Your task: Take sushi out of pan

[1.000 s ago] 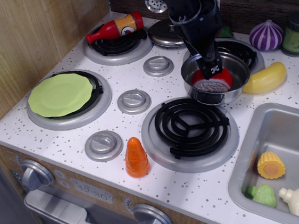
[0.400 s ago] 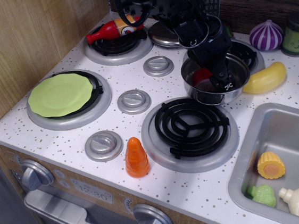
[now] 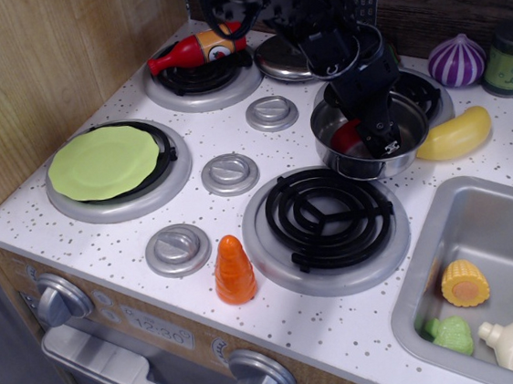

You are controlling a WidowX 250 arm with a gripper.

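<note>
A green plate (image 3: 103, 160) lies on the far-left burner, and an orange carrot (image 3: 234, 270) stands near the table's (image 3: 344, 322) front edge. Further right, the pan (image 3: 328, 133) sits at the edge of the back-right burner. The pincer (image 3: 382, 142) reaches down into it, against the sushi (image 3: 348, 135), whose red top shows inside the pan; whether the jaws pinch it I cannot tell. A yellow piece (image 3: 453, 135) lies just right of the pan.
</note>
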